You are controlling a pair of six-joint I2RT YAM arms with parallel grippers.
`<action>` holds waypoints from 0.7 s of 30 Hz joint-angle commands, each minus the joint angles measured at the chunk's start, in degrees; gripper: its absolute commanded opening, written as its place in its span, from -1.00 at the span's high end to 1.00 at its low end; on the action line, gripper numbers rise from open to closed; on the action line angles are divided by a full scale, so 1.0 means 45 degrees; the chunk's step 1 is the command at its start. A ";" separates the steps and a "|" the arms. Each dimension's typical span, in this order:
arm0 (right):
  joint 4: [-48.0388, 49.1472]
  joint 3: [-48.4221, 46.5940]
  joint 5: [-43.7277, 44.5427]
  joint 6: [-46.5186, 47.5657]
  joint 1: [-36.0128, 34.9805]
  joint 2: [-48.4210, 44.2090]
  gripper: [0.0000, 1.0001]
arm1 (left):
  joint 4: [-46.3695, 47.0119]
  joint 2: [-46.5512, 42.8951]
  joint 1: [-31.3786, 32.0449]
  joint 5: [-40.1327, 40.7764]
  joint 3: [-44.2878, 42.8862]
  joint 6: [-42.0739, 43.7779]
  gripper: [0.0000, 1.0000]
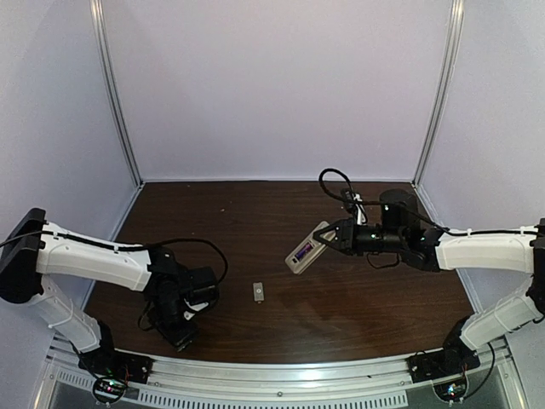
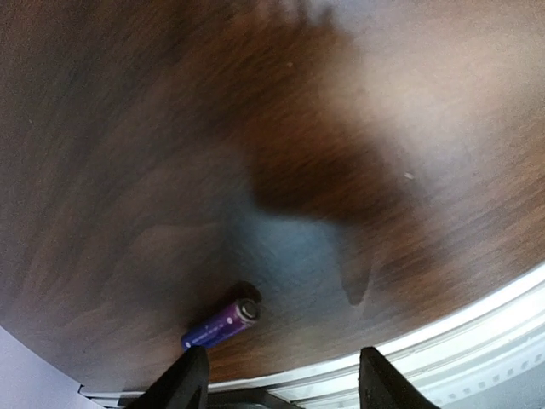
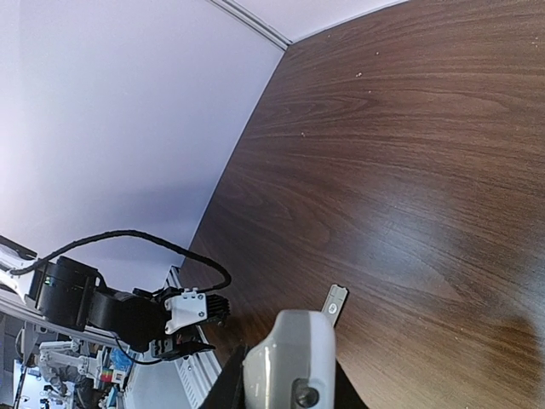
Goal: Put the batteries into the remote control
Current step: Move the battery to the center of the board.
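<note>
At the near left edge of the table (image 1: pixel 255 213), the left gripper (image 2: pixel 285 385) points down with its fingers spread wide. One battery (image 2: pixel 220 324) lies on the wood just ahead of them, untouched. A small grey cover piece (image 1: pixel 258 292) lies near the middle. Further right, the right gripper (image 1: pixel 330 239) clamps the remote control (image 1: pixel 306 249) at a slant. A purple strip in the remote's back seems to be the second battery (image 1: pixel 302 252).

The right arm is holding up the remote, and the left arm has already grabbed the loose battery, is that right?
Not quite. In the left wrist view the left gripper is open and the battery lies on the table, ungripped. The right gripper does hold the remote control.
</note>
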State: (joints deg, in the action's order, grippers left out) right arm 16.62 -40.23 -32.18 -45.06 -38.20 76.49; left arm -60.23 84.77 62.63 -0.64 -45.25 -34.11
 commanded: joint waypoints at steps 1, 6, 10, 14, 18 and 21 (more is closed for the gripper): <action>0.0810 0.0233 -0.0296 -0.0204 0.0080 -0.0152 1.00 | -0.0584 0.0745 0.0044 0.0693 -0.0538 0.0462 -0.20; 0.0952 0.0325 -0.0394 -0.0262 0.0070 -0.0146 1.00 | -0.0591 0.0962 0.0046 0.0867 -0.0510 0.0384 -0.15; 0.1022 0.0283 -0.0484 -0.0323 0.0070 -0.0122 1.00 | -0.0711 0.1401 0.0047 0.1127 -0.0566 0.0237 -0.14; 0.0962 0.0219 -0.0506 -0.0295 0.0070 -0.0133 1.00 | -0.0619 0.1846 0.0046 0.0929 -0.0451 0.0294 -0.10; 0.0884 0.0152 -0.0544 -0.0264 0.0088 -0.0136 1.00 | -0.0514 0.2155 0.0047 0.0732 -0.0365 0.0348 0.01; 0.0893 0.0095 -0.0581 -0.0244 0.0093 -0.0088 1.00 | -0.0259 0.2281 0.0041 0.0317 -0.0255 0.0536 0.12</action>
State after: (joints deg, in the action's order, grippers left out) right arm 19.09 -39.44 -33.89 -46.28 -38.20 76.49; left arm -63.11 92.71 62.63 1.89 -47.75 -32.58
